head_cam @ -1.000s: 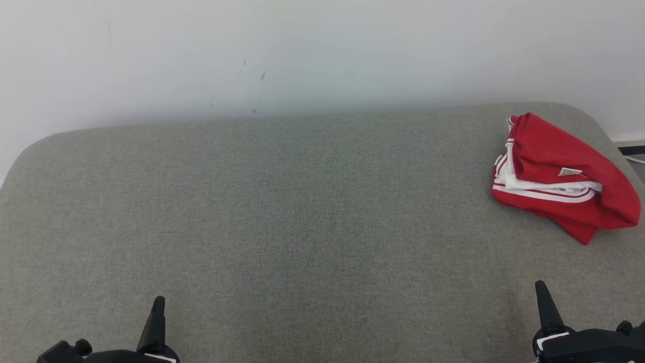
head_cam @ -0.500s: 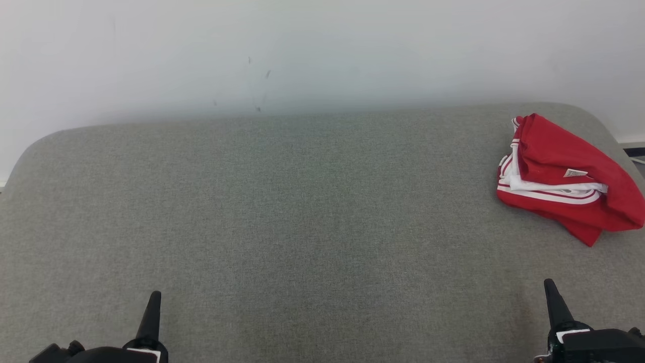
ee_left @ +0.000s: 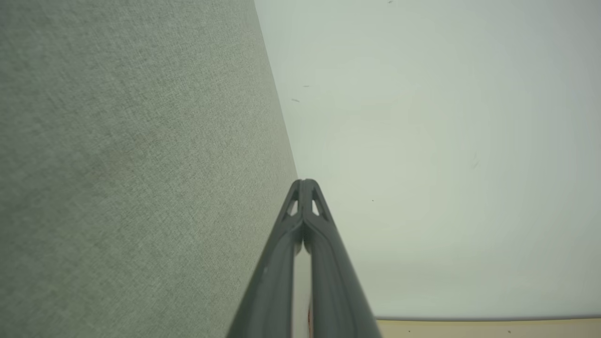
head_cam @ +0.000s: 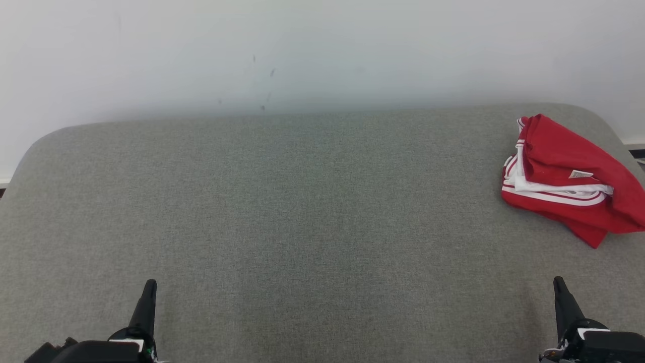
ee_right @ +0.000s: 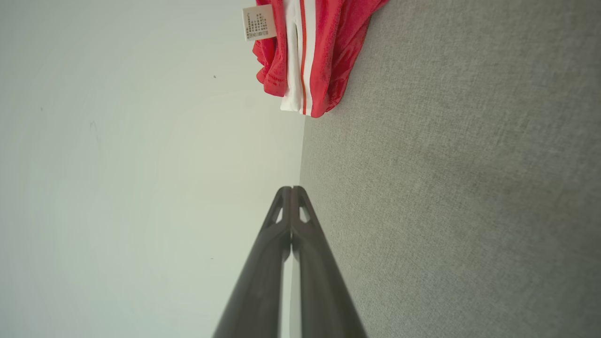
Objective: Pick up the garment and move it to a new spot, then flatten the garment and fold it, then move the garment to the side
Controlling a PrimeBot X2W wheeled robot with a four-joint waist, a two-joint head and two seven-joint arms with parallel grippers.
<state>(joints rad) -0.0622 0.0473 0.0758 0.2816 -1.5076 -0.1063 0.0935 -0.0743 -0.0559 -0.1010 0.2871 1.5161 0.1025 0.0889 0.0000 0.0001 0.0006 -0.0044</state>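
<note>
L arm: left gripper [head_cam: 146, 308] low at near-left edge of head view, fingers pointing away from the robot. In the left wrist view, left gripper [ee_left: 304, 188] tips meet, nothing between them, so closed and empty. It hovers over bare grey padded surface [head_cam: 302, 212], pale wall [head_cam: 302, 50] beyond.

R arm: right gripper [head_cam: 562, 298] mirrors it at near-right. In the right wrist view, right gripper [ee_right: 291, 195] tips are also pressed together, empty. It points roughly toward the garment but is well apart from it.

Why so: both arms look parked, symmetric, wide apart, nothing held. Judgement: rest pose w/ no grasp under way. Cannot tell from this alone whether the job is about to begin or is wrapped up.

Garment [head_cam: 564, 176]: red w/ white stripes [head_cam: 549, 195], sits at far-right end of the surface, close to the back and right edges. Also at top of right wrist view [ee_right: 305, 56]. It is a compact layered bundle, not spread flat; stacked stripe edges suggest a rough fold, but lumpy.

Orientation (head view): long axis diagonal, from the end near the wall down-right to a pointed corner toward the right edge. Striped edges face left and near side. Label [head_cam: 580, 174] lies on top, facing up; print too small to read [ee_right: 258, 22].

Likely handling: limp cloth, layers would slip if pinched at one spot.
</note>
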